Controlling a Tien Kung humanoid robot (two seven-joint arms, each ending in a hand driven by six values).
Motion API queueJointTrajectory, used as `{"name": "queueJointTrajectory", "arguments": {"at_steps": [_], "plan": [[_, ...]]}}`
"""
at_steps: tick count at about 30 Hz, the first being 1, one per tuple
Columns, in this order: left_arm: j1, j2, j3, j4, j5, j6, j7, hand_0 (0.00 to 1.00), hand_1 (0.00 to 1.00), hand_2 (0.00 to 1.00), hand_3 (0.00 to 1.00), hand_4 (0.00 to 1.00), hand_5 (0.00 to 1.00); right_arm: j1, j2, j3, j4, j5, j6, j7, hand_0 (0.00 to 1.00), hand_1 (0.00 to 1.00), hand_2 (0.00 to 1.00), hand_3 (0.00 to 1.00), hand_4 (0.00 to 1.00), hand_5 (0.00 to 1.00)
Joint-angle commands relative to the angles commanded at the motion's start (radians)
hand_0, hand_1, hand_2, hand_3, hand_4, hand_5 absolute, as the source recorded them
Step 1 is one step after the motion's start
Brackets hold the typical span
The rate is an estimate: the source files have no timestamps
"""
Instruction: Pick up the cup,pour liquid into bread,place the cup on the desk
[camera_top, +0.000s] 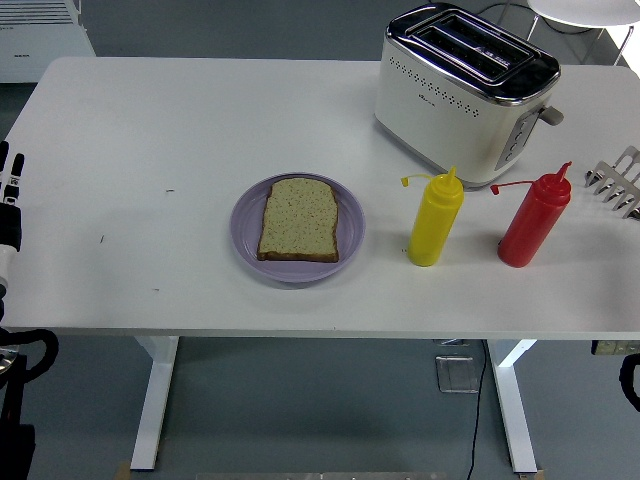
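White table (150, 120); left hand (10, 200) upright at its left edge.

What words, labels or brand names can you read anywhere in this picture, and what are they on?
None can be read.
Toaster: a small dark mark on its white side, too small to read.
Yellow squeeze bottle: no label visible.
Red squeeze bottle: no label visible.
Purple plate and slice of bread: no print.
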Motion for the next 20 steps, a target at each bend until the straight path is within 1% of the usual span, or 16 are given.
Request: {"name": "queueJointTrajectory", "arguments": {"at_steps": [20], "plan": [[-0.002, 0.000, -0.002, 0.000, 0.000, 0.000, 0.000, 0.807, 0.742, 0.727, 0.719, 0.490, 0.998, 0.000, 0.001, -0.002, -0.002, -0.003, -0.002, 0.001, 0.819, 0.731, 0.760, 0.769, 0.625, 0.422]]}}
